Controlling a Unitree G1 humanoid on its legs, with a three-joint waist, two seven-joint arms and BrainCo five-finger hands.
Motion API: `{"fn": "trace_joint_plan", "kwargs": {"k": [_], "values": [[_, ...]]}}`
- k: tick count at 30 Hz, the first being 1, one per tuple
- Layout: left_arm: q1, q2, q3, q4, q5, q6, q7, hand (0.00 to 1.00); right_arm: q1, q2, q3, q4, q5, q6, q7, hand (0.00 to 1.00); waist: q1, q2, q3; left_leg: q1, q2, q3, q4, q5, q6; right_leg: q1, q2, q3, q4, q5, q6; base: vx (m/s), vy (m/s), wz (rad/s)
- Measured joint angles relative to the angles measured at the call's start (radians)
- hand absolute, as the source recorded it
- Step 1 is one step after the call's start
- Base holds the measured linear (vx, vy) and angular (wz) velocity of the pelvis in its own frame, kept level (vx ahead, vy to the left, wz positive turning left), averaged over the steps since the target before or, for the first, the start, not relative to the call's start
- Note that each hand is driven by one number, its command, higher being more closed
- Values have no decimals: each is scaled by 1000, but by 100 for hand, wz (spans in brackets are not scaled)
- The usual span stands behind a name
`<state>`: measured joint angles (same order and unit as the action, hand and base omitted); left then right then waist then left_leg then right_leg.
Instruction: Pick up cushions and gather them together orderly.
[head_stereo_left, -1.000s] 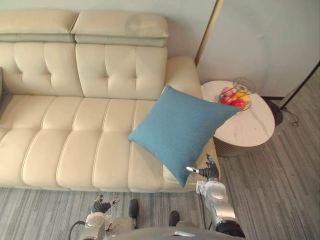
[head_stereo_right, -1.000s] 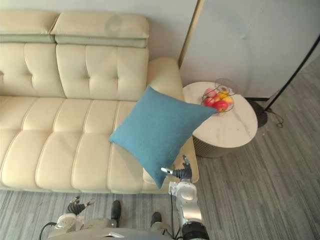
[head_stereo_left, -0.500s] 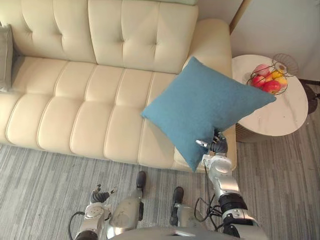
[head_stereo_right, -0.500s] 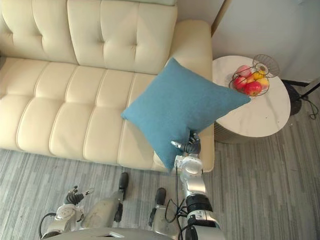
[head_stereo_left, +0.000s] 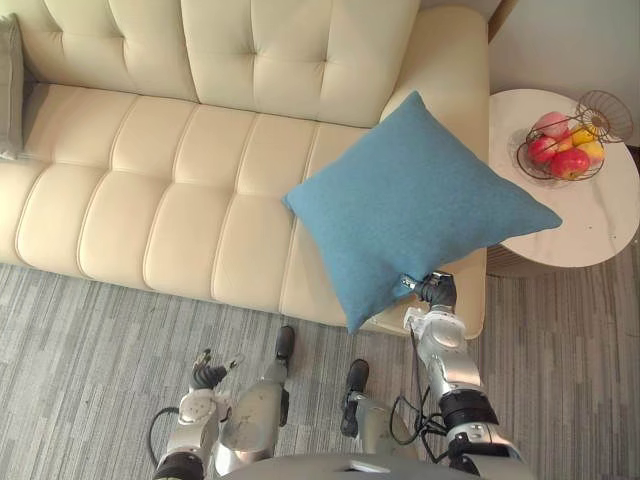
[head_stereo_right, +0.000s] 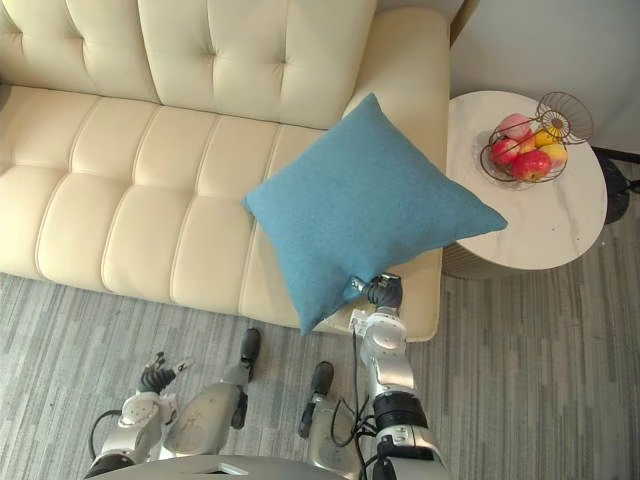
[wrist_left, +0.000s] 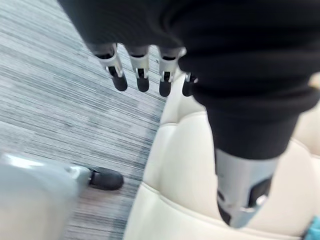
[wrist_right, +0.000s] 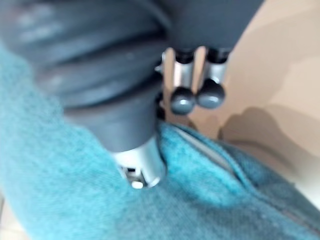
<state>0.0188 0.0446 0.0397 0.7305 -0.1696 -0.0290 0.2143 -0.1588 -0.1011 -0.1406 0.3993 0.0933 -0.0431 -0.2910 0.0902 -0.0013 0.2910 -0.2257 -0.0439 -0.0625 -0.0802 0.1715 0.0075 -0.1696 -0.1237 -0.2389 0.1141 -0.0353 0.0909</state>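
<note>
A square blue cushion leans tilted against the right armrest of the cream leather sofa, one corner hanging over the seat's front edge. My right hand is at the cushion's lower edge, its fingers curled and its thumb pressed into the blue cloth. Part of a grey cushion lies at the sofa's far left end. My left hand hangs low over the floor in front of the sofa, its fingers straight and holding nothing.
A round white side table stands right of the armrest, carrying a wire basket of fruit. Grey striped floor runs along the sofa's front. The sofa's seat stretches left of the blue cushion.
The camera has tipped down and closer to the sofa's front. My right hand has moved to the blue cushion's lower edge and curled its fingers on it. The left hand stays open.
</note>
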Motion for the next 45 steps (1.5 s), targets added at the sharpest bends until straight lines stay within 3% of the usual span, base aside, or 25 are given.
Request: {"fn": "trace_joint_plan", "kwargs": {"k": [8,16,22,29,33,36,41,45], "values": [[-78,0,-62,-229,-24,-27,1,0,68,46,-2,-40,-2,-9,64,100,-28,-10,0,33,7,25,-1,-2,-1,29,7,21,-10,8,-3,-6,-19,-5],[-97,36,-40,-289,-21,-28,2,0,112,58,-2,-79,-16,-3,94,100,-45,-21,-2,44,28,106,-7,-14,-6,29,27,97,-76,63,-5,-26,-14,-32],[-117,114,8,-289,-18,-24,0,0,149,58,-21,-110,-34,5,138,100,-62,-54,-28,72,32,133,-7,-26,-7,53,32,122,-94,70,-7,32,-15,-12],[-162,226,1,-283,5,-16,-41,0,147,11,-31,-109,-86,29,184,100,-69,-62,-45,73,32,147,-6,-23,-2,53,33,139,-107,86,-3,34,-5,-7],[-214,291,-42,-208,39,-13,-97,0,99,-48,-31,-109,-99,30,207,100,-79,-61,-46,52,33,168,-7,-22,-1,20,32,157,-107,100,-5,0,3,-13],[-253,297,-76,-168,45,-12,-119,0,43,-91,-30,-110,-99,30,216,100,-88,-60,-46,-16,33,180,-5,-13,0,-54,32,175,-110,126,-4,3,2,-19],[-357,284,-191,-76,40,-11,-135,0,-11,-115,-30,-115,-97,29,208,100,-100,-60,-44,-93,33,181,0,21,11,-139,26,174,-89,142,-4,11,4,0],[-504,234,-302,-2,32,-11,-136,0,-27,-133,-30,-253,-89,29,165,100,-98,-54,-24,-186,36,186,0,27,2,-263,21,169,-9,132,-8,-48,5,7]]}}
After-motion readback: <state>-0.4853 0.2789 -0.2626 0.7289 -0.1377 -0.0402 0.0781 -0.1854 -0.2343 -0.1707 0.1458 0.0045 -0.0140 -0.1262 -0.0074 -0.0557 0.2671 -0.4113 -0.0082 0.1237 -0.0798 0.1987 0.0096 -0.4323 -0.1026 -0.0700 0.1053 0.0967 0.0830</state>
